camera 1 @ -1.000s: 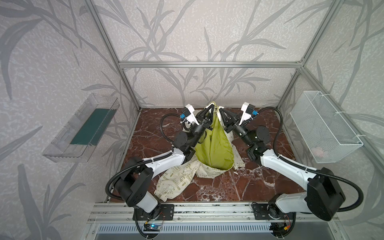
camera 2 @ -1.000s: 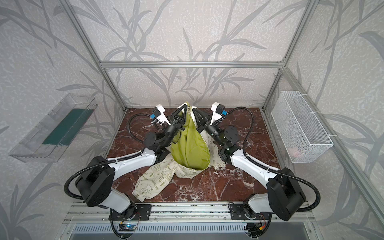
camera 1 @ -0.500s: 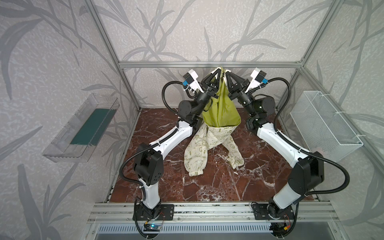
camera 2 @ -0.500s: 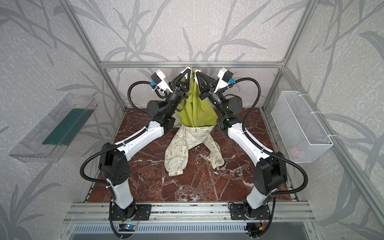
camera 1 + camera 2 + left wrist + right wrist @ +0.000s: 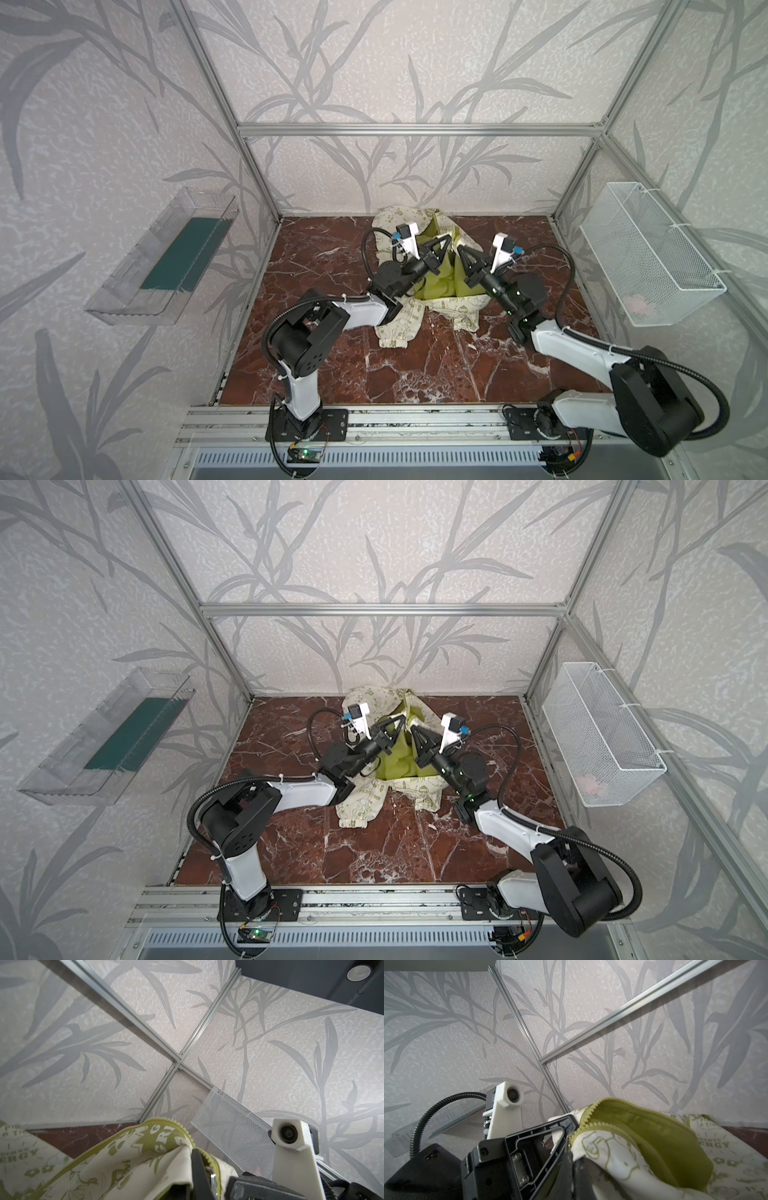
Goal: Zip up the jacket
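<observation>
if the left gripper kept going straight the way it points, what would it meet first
The left gripper would meet the jacket first: its shut jaws pinch the zipper edge. Beyond it probably the back wall, depth unclear.

You get two top views from high above the front rail, looking down and inward at nearly the same whole cell, marble floor included. Your left wrist camera sits close against the jacket, tilted up toward the wire basket and the right wrist camera; the right one looks back at it, close on the same jacket
</observation>
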Motion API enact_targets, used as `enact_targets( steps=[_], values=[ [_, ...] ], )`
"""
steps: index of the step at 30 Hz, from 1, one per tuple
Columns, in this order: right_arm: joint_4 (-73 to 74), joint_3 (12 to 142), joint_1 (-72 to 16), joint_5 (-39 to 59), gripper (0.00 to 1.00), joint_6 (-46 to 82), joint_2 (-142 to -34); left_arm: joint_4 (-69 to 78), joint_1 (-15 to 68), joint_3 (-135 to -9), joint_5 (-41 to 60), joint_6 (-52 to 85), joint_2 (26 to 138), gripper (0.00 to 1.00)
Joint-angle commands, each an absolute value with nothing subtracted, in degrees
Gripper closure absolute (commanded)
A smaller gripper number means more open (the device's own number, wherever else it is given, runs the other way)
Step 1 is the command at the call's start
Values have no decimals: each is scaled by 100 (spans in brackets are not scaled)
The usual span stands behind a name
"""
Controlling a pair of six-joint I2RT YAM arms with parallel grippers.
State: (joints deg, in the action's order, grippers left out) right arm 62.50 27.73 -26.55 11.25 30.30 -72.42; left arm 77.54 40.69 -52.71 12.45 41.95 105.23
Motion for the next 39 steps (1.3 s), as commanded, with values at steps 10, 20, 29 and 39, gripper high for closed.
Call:
enact_targets(
  steps=[10,20,29,39],
  values=[
    [7327,1403,-2587,-356,100,2935,-6552,8121,4727,-5139,346,5056,11399,100],
    [7051,1332,-2404,-546,100,3081,-6628,8121,4822,-5439,208,5394,11708,100],
    [7107,1447,-2338,-237,99,3273,-6718,8121,4894,-5396,149,5439,11740,100],
    [6390,1480,-2333,-60,86,3145,-6287,8116,4896,-5349,52,5446,11697,100]
  ],
)
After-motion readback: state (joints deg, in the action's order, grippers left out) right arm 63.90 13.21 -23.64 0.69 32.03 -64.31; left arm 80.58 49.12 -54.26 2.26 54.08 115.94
